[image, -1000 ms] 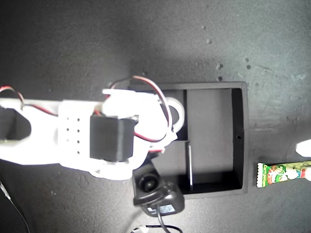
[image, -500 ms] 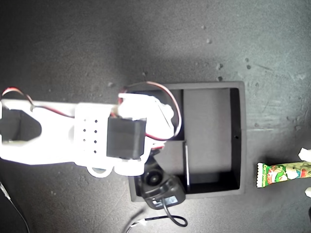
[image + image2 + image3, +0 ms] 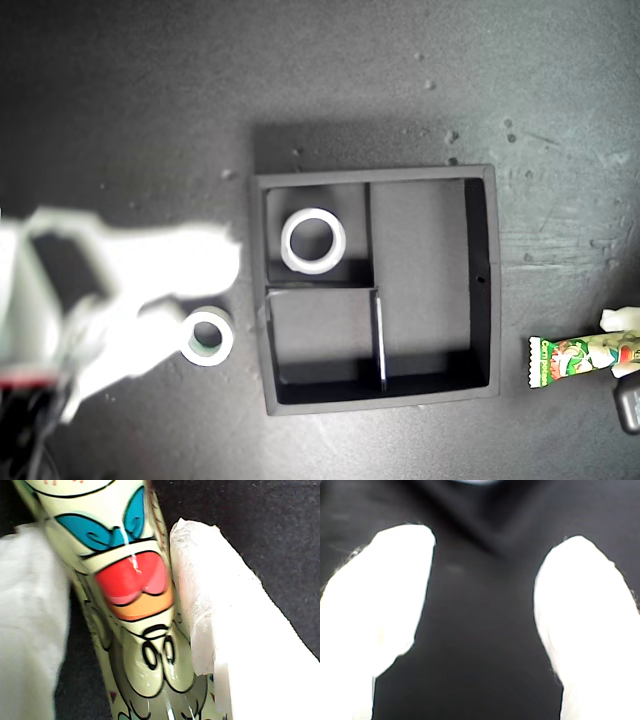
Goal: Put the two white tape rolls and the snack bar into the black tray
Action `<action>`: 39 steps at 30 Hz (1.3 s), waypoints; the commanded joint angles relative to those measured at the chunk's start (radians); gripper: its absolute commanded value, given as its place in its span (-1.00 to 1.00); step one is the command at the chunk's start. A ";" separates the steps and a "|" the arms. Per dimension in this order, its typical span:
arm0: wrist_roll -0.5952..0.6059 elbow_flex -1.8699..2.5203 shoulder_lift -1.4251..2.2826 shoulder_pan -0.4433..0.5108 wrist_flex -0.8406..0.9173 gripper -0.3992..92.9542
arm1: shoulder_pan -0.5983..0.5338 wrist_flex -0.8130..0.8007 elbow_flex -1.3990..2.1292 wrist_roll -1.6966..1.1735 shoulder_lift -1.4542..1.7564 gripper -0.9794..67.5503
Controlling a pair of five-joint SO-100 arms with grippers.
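The black tray (image 3: 484,280) lies in the middle of the exterior view. The wider white tape roll (image 3: 313,241) lies flat in one of its small compartments. On the mat just off the tray toward the exterior view's left sits the smaller tape roll (image 3: 207,337), with a greenish core. My second gripper (image 3: 205,290) is a blurred white shape beside it, open, with only dark mat between its fingers (image 3: 380,625). The snack bar (image 3: 572,358) lies at the exterior view's right edge. My first gripper (image 3: 107,555) is open and straddles it: one finger (image 3: 225,630) touches the packet, the other is blurred.
The dark mat (image 3: 320,90) carries small pale specks near the tray's far side. A dark camera body (image 3: 629,403) shows beside the snack bar at the exterior view's right edge. Red and black wires (image 3: 25,400) hang in the lower left corner of the exterior view.
The second arm has pulled back from over the tray toward the exterior view's left, uncovering the wide roll in its compartment and the small roll on the mat. The first gripper has come down around the snack bar.
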 commanded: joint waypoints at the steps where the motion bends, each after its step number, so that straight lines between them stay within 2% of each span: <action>1: -0.137 0.282 0.021 0.155 -0.101 -0.66 | 0.034 0.130 -0.104 0.074 0.009 -0.98; 5: -0.181 0.499 -0.071 0.216 -0.249 -0.64 | 0.120 0.281 -0.293 0.230 0.037 -0.98; 8: -0.179 0.560 -0.146 0.230 -0.305 -0.64 | 0.163 0.287 -0.351 0.344 0.063 -0.98; 14: -0.144 0.634 -0.212 0.199 -0.339 -0.62 | 0.189 0.201 -0.345 0.600 0.043 -0.98; 20: -0.084 0.614 -0.227 0.206 -0.376 -0.63 | 0.252 0.156 -0.296 0.640 0.034 -0.98; 25: -0.048 0.638 -0.207 0.225 -0.428 -0.64 | 0.367 0.184 -0.342 0.337 0.043 -0.99; 32: -0.035 0.712 -0.206 0.235 -0.528 -0.65 | 0.445 0.187 -0.383 0.029 0.061 -0.99; 36: -0.031 0.724 -0.233 0.222 -0.572 -0.64 | 0.500 0.166 -0.512 -0.518 0.061 -0.99; 39: -0.023 0.718 -0.244 0.210 -0.584 -0.64 | 0.494 0.258 -0.595 -0.810 0.052 -0.99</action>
